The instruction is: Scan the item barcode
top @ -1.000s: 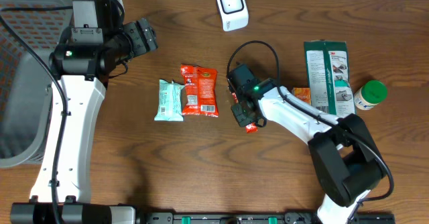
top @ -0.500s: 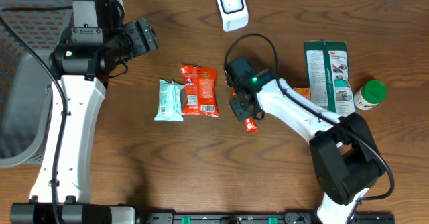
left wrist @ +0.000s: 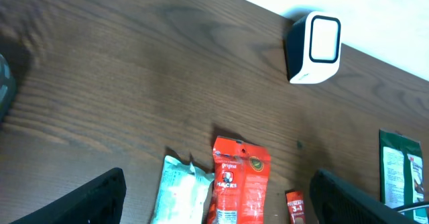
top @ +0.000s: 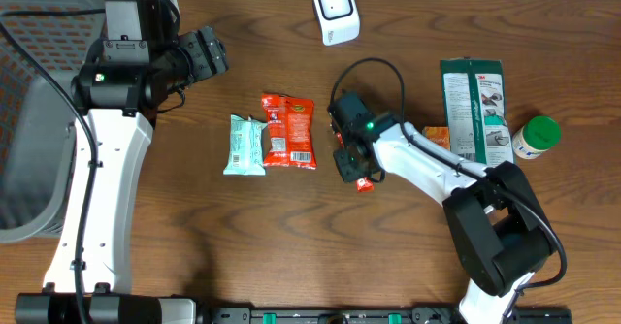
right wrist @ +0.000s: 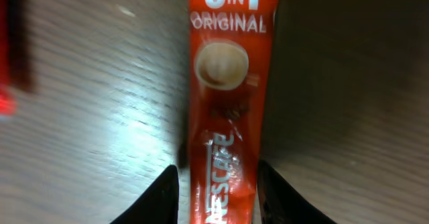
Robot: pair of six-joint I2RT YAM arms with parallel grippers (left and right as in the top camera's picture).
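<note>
Left of sachet (top: 363,181): red pouch (top: 288,130), mint packet (top: 245,145)

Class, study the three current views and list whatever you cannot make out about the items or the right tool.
1. Barcode on the sachet: the right wrist view shows only its printed front, and its lower end is cut off by the frame.
2. Right tool grip: fingers flank the sachet; contact unclear.
3. Orange item: overhead, partly under the right arm.
4. Green package: left wrist view, cut by the right edge.

Overhead straight down; left wrist oblique, shares scanner (left wrist: 314,47); right wrist close, seemingly downward, over sachet (right wrist: 224,103).
</note>
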